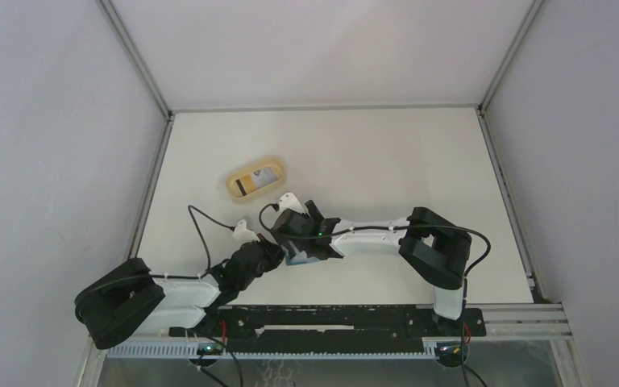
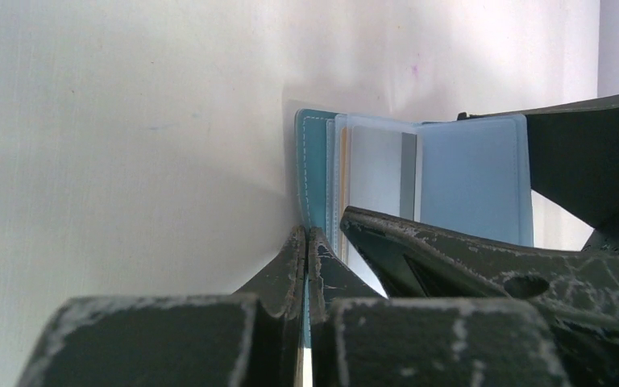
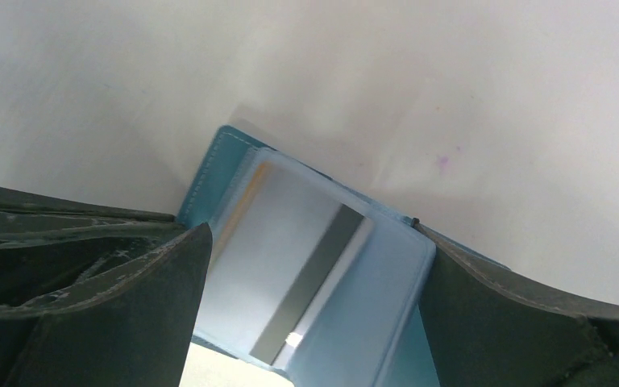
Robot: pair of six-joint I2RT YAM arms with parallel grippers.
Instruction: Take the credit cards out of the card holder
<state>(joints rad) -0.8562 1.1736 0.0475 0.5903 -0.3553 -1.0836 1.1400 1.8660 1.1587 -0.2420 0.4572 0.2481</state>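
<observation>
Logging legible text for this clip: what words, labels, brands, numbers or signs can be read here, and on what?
No readable text anywhere.
Sleeved card in the card holder: plain grey stripe, no print visible.
Loose card in the tan dish: dark stripe, too small to read.

There is one card holder [image 3: 206, 173] showing two cards: one striped card [image 3: 290, 250] and one yellowish card edge [image 3: 251, 193]. One dish [image 1: 232, 187] holds one more card [image 1: 259, 179]. Two grippers appear: the left gripper [image 2: 306, 258] and the right gripper [image 3: 314, 242].
</observation>
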